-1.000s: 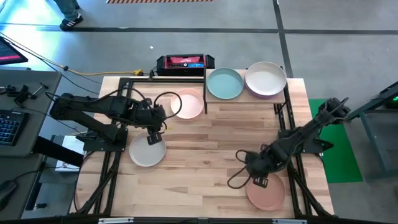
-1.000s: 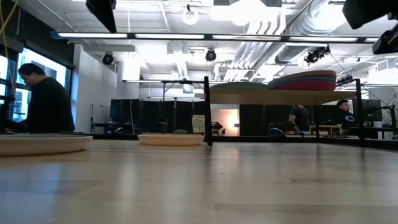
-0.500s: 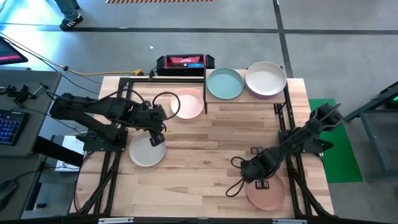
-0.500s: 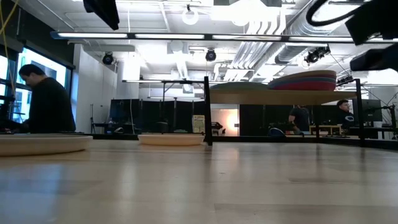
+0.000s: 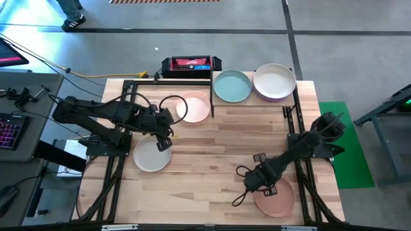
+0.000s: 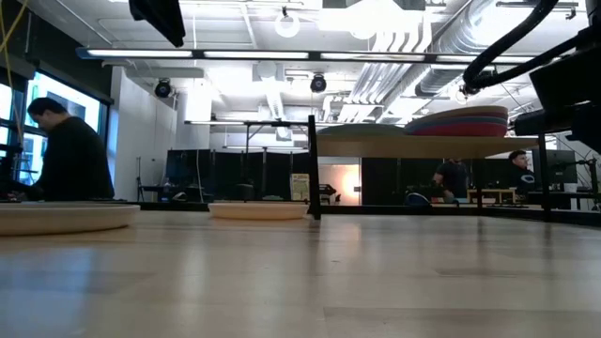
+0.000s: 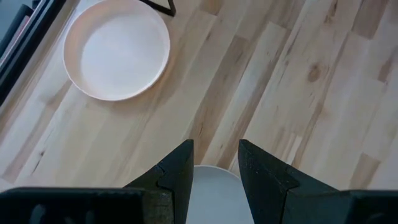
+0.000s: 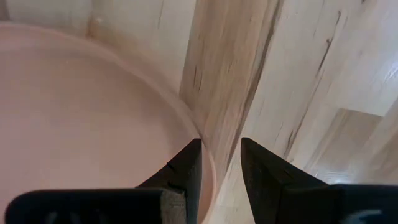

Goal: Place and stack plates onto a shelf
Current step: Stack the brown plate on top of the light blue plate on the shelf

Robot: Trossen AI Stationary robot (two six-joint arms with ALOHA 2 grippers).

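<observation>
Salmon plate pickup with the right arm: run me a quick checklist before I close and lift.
1. Right pincer straddles the salmon plate rim, one finger on each side: ok.
2. Right pincer open with a gap for the rim: ok.
3. Fingers low enough to grip the rim: cannot tell.
4. Left pincer apart from that plate, over the grey plate: ok.
5. Pink plate out of the right arm's way: ok.
6. Room on the shelf: cannot tell; stacks already sit on it.

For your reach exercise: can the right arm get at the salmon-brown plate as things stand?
Probably yes. The right hand is open, straddling the salmon-brown plate at its rim, with nothing between them.
</observation>
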